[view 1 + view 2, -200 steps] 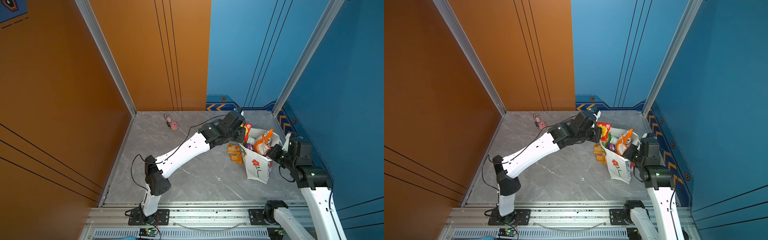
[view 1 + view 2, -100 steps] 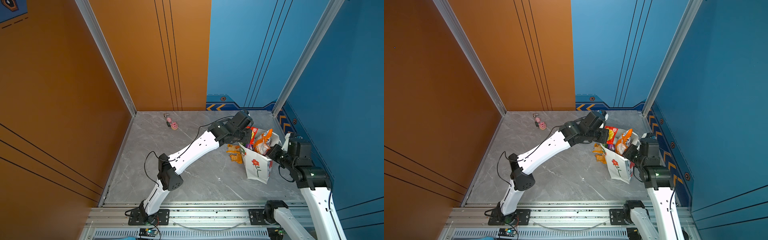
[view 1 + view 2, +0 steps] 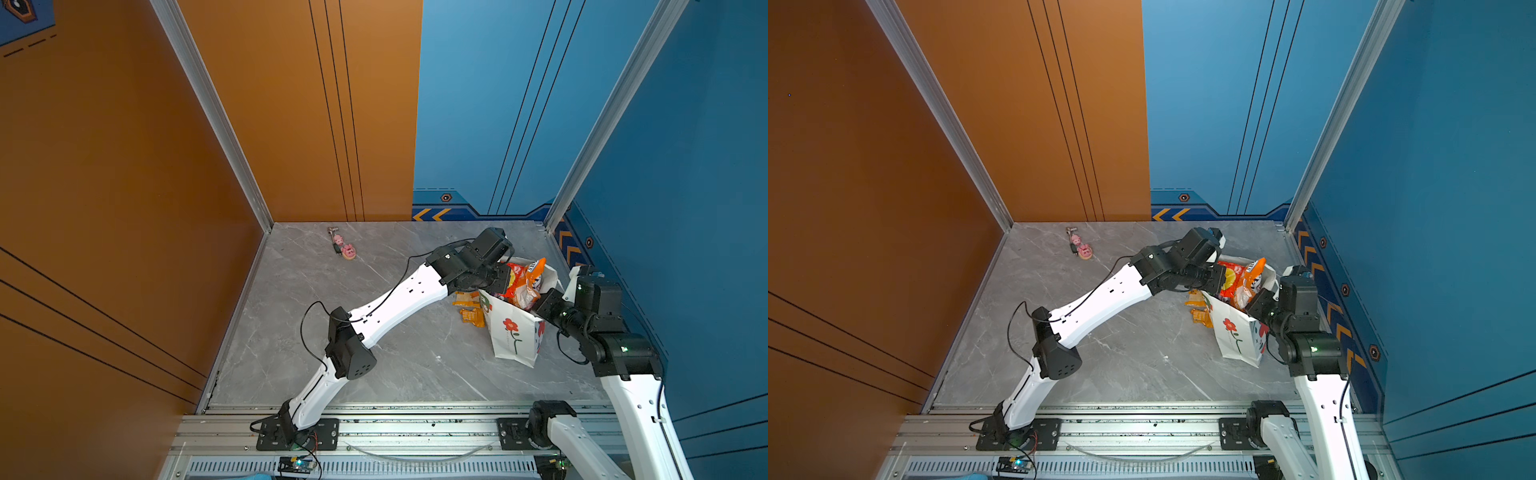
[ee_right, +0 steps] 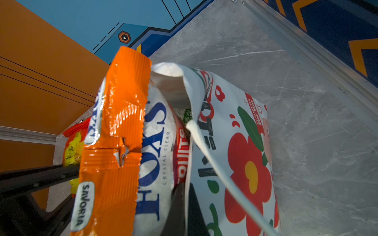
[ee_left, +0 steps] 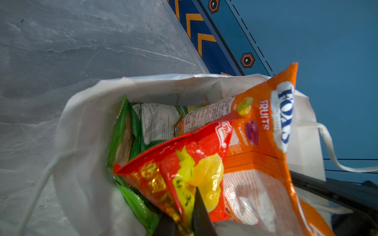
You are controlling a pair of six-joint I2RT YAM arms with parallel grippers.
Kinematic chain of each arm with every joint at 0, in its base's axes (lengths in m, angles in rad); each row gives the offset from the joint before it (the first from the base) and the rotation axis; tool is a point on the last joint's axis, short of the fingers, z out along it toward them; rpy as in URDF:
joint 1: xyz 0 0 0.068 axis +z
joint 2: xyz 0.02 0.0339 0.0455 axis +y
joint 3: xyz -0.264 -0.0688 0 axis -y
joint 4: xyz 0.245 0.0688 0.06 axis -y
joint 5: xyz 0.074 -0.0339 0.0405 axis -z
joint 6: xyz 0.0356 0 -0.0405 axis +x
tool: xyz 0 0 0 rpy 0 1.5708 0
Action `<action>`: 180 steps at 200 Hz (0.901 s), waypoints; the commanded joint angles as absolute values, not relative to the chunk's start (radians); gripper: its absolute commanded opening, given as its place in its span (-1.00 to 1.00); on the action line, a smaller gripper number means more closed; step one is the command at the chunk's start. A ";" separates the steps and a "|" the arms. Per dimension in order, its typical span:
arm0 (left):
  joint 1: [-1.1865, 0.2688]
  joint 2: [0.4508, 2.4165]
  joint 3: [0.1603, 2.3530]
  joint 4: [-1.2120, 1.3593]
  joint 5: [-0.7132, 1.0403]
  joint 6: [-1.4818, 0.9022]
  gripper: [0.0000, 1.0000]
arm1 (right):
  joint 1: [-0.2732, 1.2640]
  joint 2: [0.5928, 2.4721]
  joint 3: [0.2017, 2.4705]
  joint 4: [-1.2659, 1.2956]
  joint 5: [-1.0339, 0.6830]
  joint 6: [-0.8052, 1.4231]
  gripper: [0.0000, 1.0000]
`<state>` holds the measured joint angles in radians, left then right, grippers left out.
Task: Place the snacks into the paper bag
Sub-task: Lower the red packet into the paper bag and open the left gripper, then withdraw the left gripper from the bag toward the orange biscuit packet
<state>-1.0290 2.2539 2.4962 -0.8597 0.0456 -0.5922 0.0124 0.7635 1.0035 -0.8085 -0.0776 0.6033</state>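
Both pincers at the bag point(image 3: 513, 336); red packet point(image 5: 184, 173) held at its mouth.

Pink charms point(image 3: 343, 247) lay on the floor point(image 3: 374, 353), well apart to the left of the left pincer point(image 5: 182, 223). That pincer was almost closed, nipping one edge of the red packet, which hung partly inside the bag. Two orange sachets point(image 3: 469, 309) lay on the floor beneath its wrist, just beside the bag. Beyond its tips, green packets point(image 5: 131, 130) sat inside the bag, and an orange packet point(image 5: 261, 130) projected above the rim. The bag stood between the pincers. The right pincer point(image 4: 185, 206) was fully closed on the bag's rim, a cord handle point(image 4: 214, 163) hanging just past its tips.
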 commanded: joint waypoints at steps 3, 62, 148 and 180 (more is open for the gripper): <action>-1.037 2.258 2.529 -0.872 0.070 -0.595 -0.90 | 0.018 0.735 1.034 -0.690 -0.078 0.598 -1.00; -1.046 2.205 2.502 -0.873 0.040 -0.550 -0.08 | 0.018 0.738 1.046 -0.704 -0.063 0.587 -1.00; -1.058 1.993 2.325 -0.875 -0.137 -0.453 0.55 | 0.017 0.745 1.062 -0.722 -0.043 0.571 -1.00; -1.094 1.861 2.173 -0.784 -0.269 -0.382 0.55 | 0.017 0.746 1.069 -0.729 -0.032 0.565 -1.00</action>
<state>-1.0569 1.9564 2.2757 -0.8505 -0.1398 -0.4610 0.0132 0.7639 1.0065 -0.8131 -0.0692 0.5995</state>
